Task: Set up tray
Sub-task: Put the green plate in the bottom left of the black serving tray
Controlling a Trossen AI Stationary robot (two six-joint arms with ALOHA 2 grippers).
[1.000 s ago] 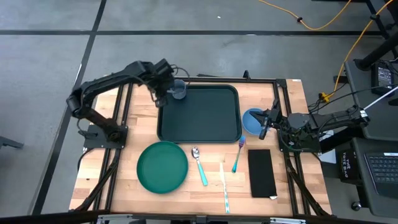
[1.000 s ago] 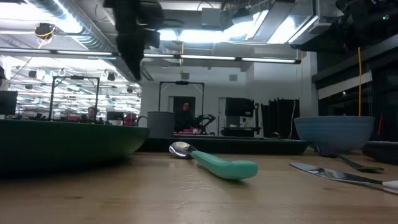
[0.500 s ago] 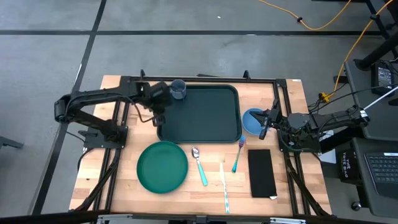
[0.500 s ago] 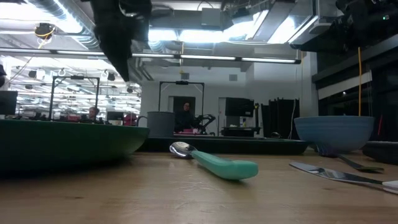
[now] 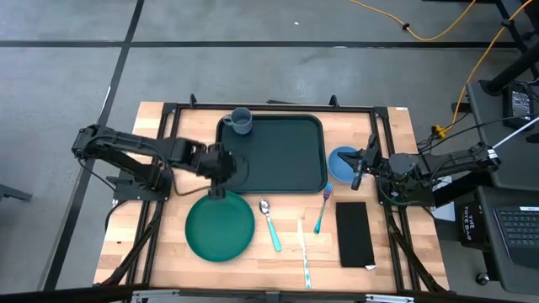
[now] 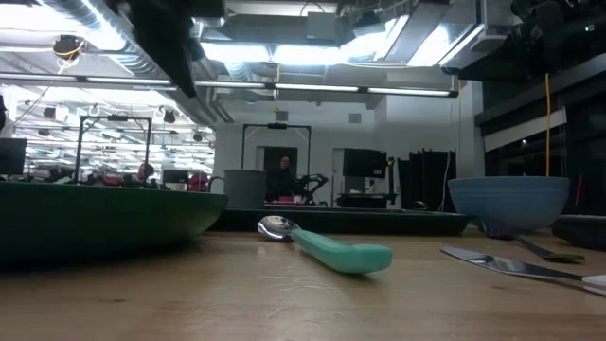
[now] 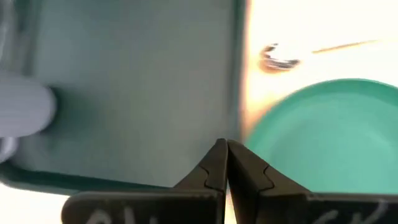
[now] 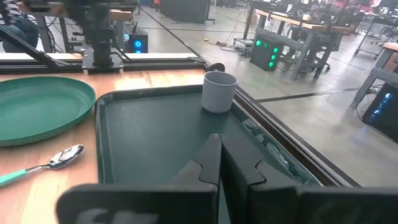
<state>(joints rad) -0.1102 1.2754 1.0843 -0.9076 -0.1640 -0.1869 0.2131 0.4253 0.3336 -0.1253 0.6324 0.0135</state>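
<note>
The left gripper (image 5: 221, 167) hung closed and empty over the tray (image 5: 278, 160) edge beside the green plate (image 5: 219, 225). The right gripper (image 5: 357, 169), closed and empty, waited beside the blue bowl (image 5: 339, 162).

Even overhead light, soft shadows in the high view. The left wrist view is blurred, with bare tabletop (image 7: 298, 25) washed out to white glare. In the low view, ceiling strip lights (image 6: 312, 90) glow bright.
</note>
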